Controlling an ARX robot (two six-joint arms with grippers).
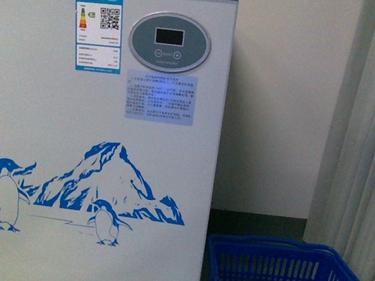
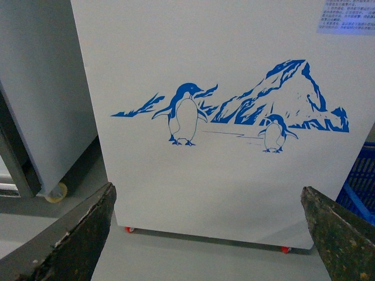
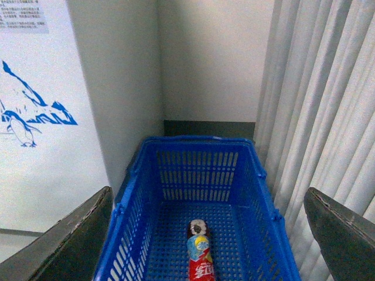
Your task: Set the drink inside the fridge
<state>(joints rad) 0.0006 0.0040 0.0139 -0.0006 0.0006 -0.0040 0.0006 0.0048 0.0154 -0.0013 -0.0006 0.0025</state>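
Blue basket [image 3: 193, 141] holds drink [image 3: 201, 261] beside fridge [image 1: 69, 130].

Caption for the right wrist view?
Right gripper, open, looks down into a blue basket where the drink lies, beside the fridge.

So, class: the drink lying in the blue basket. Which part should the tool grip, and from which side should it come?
Probably the labelled middle of the drink, from above, jaws across its width. It lies flat on the floor of the basket, whose high walls block sideways approach. The right tool hangs open above it.
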